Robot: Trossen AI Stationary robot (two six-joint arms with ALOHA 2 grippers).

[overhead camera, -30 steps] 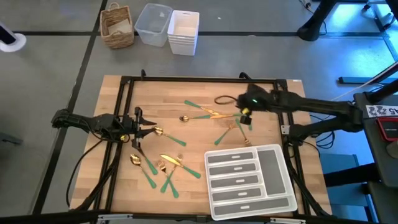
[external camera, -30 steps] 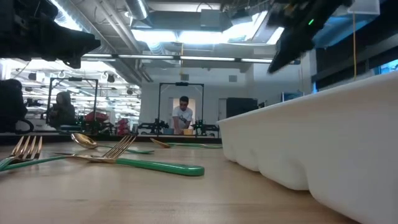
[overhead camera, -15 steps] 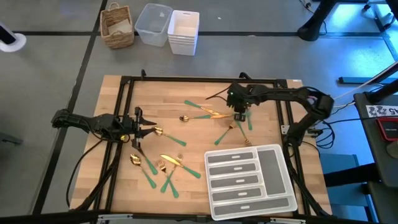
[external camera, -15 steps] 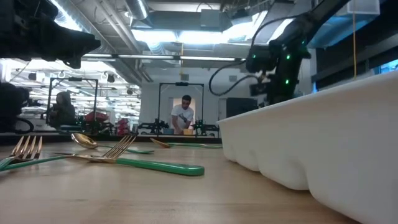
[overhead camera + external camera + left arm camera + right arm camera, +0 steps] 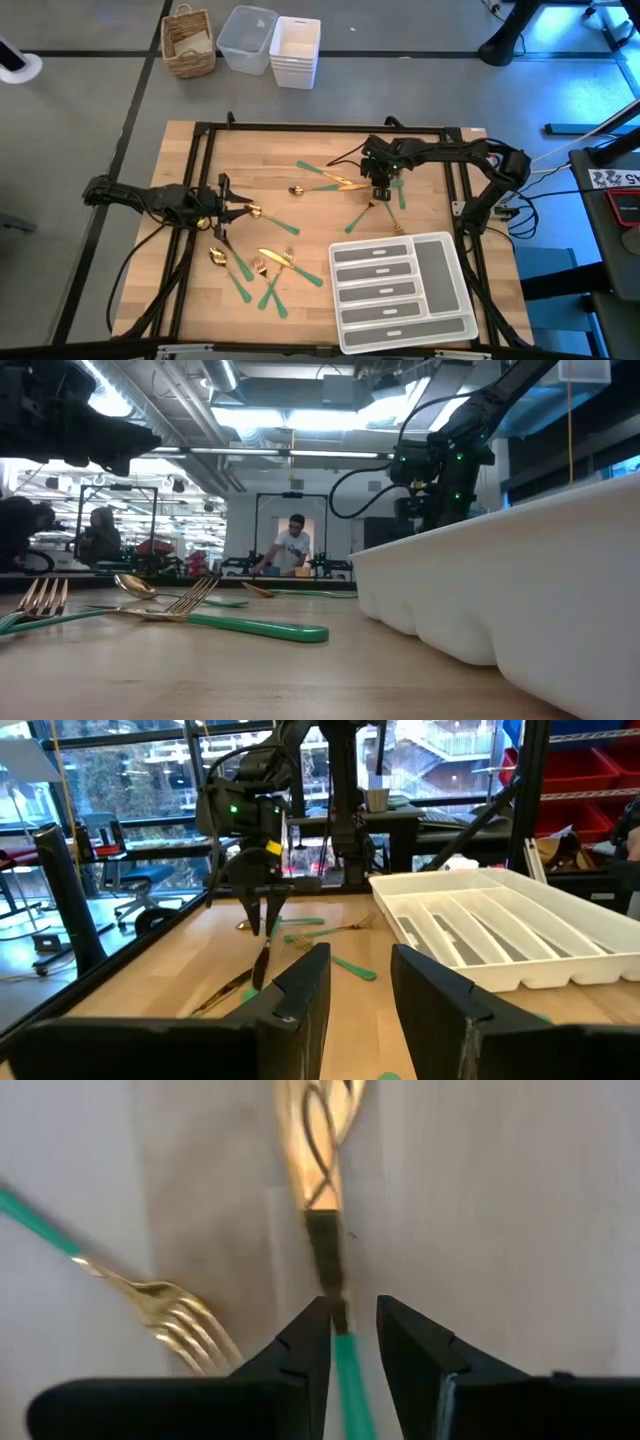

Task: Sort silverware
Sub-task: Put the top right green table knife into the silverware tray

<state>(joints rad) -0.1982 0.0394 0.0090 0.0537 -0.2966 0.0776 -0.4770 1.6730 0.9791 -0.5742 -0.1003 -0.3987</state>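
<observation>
Right wrist view: right gripper (image 5: pixel 347 1342) fingers straddle a utensil's green handle (image 5: pixel 352 1380).

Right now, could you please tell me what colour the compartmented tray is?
White; the tray shows best in the high view.

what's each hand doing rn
Left hand: open, holding nothing.
Right hand: fingers either side of a green-handled knife, not clamped.

White compartmented tray (image 5: pixel 402 292) on wooden table (image 5: pixel 280 160); wicker basket (image 5: pixel 190 42), plastic bins (image 5: pixel 295 52) on floor beyond.
</observation>
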